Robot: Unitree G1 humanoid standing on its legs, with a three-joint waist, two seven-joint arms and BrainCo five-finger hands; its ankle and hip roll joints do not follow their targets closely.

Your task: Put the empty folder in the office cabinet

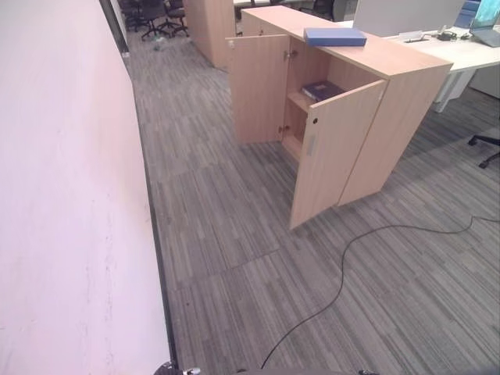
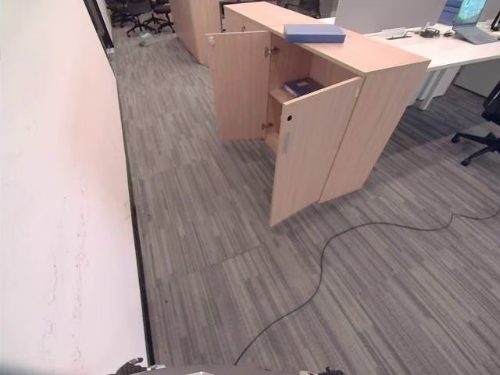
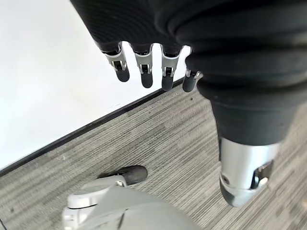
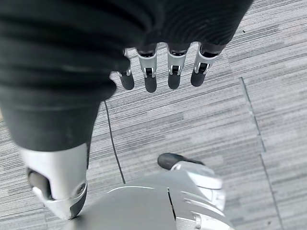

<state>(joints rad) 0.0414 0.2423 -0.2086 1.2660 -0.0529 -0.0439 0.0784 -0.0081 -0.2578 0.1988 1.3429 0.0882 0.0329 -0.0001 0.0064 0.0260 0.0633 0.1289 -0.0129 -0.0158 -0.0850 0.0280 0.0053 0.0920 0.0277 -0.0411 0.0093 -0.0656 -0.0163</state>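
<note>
A blue folder [image 1: 335, 36] lies flat on top of a light wooden office cabinet [image 1: 406, 101], across the middle of its top surface. Both cabinet doors stand open: the left door [image 1: 258, 88] swung wide, the right door [image 1: 332, 152] angled out toward the camera. Inside, on the upper shelf [image 1: 299, 99], a second dark blue item [image 1: 322, 91] rests; what it is cannot be told. The cabinet stands on grey striped carpet [image 1: 234, 234], well apart from the robot, with a pale wall [image 1: 62, 195] running along the left side. Behind the cabinet a white table [image 1: 469, 53] carries a laptop [image 1: 486, 23] and small objects, and office chairs [image 1: 152, 16] stand in the far corner.

The left hand [image 3: 144, 64] hangs above the carpet beside the wall's dark base strip, fingers [image 3: 167, 76] straight and relaxed, thumb apart, holding nothing. The right hand [image 4: 163, 67] likewise hangs over the carpet, its fingers [image 4: 150, 76] straight and empty.
</note>
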